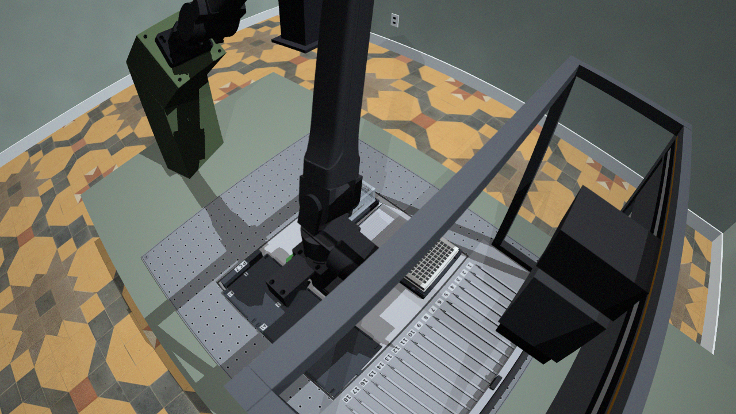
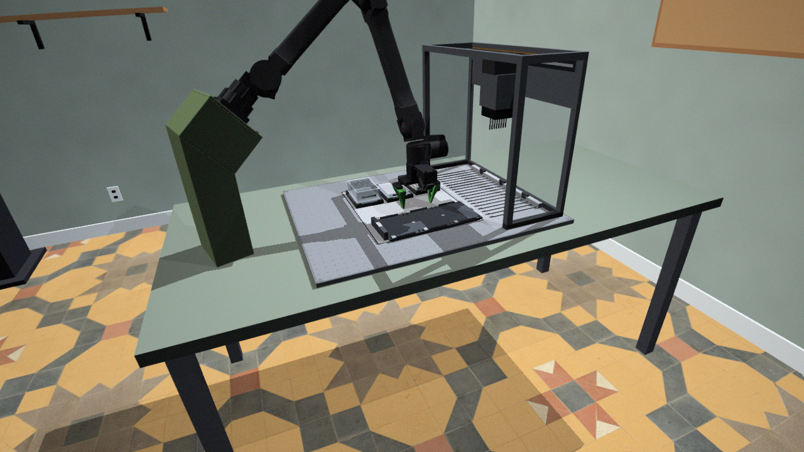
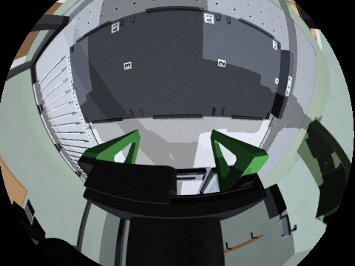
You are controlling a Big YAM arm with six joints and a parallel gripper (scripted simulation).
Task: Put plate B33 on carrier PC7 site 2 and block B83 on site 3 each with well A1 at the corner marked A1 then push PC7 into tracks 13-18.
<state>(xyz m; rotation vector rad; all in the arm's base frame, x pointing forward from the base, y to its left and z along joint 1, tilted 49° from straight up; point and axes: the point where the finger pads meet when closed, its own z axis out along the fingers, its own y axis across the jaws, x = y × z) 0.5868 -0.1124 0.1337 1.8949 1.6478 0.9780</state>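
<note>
Three carrier PC7 [image 3: 168, 74] sites bare, tool [image 3: 185, 153] open

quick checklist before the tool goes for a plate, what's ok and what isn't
1. Tool open and holding nothing: ok, green fingers spread wide.
2. Tool low by the middle nest: ok; exact alignment with the plate: cannot tell, the arm hides it.
3. Carrier sites bare: ok, nothing sits on its dark deck in the wrist view.
4. Carrier outside the rails: ok, it lies on the apron.
5. 96-well plate on the far nest: ok.
6. Deep-well block on the near nest: ok.
</note>
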